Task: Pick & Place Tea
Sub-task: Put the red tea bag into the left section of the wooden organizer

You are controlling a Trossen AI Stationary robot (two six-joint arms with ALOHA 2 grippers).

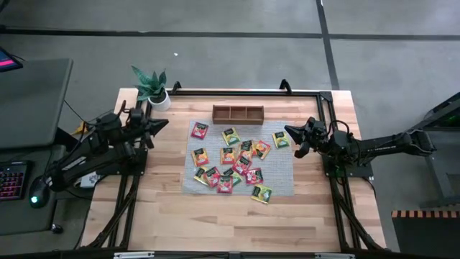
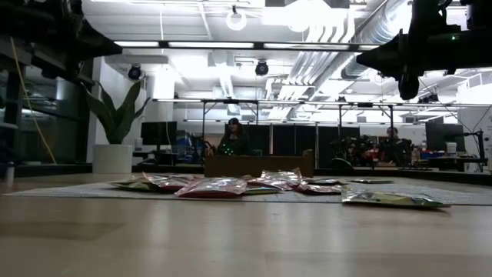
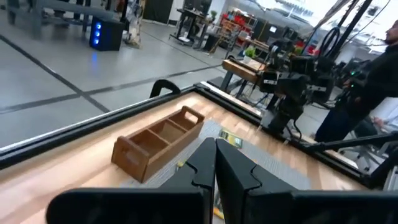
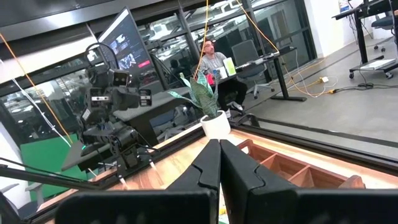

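Several tea sachets, red, pink, orange, yellow and green, lie flat and scattered on a grey woven mat in the middle of the table; the low view shows them as a low heap. My left gripper is shut and empty, held above the table's left side, level, short of the mat. My right gripper is shut and empty, raised above the mat's right edge. In each wrist view the fingers meet with nothing between them.
A brown wooden three-compartment tray stands at the mat's far edge, seen also in the left wrist view. A potted plant stands at the far left corner. A black frame runs along the table's far and right edges. People sit beyond the table.
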